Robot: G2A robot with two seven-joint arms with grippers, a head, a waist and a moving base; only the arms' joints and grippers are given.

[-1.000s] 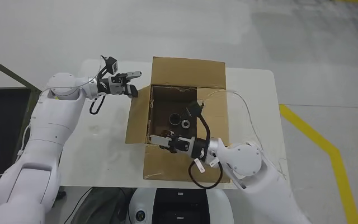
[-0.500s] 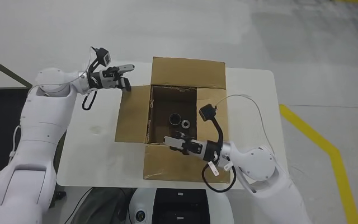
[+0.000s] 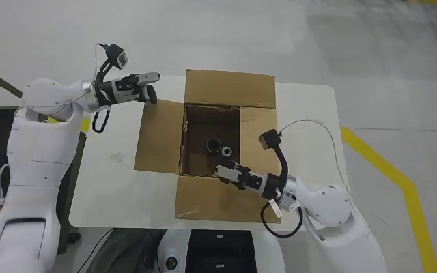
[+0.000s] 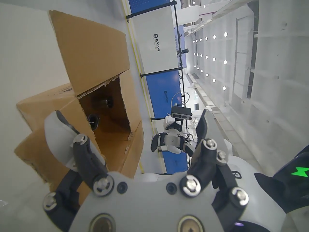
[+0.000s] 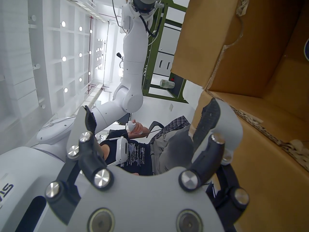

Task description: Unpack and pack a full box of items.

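While hanging above the cardboard box (image 3: 230,87), right gripper (image 3: 227,169): hovering just inside the 6 o'clock rim, fingers spread, gripping nothing.
Left gripper (image 3: 149,87): hanging outside, off the box's 10 o'clock corner, just past the left flap (image 3: 160,140); fingers likewise spread and carrying nothing.
Dark cylinder and short silver ring (image 3: 214,145): resting side by side on the box floor, near the middle, touching or almost so.
Bearing: lying between 11 and 12 o'clock from the right gripper, near; at about 4 o'clock from the left gripper, well apart, with flap and wall standing between.
Nearer arm: judging the right.
Long axis: probably pointing up, round open mouths showing as rings from above.
Look: appearing small, the cylinder dark and glossy at the rim, likely rigid.
Box flaps: lying folded outward on all four sides.
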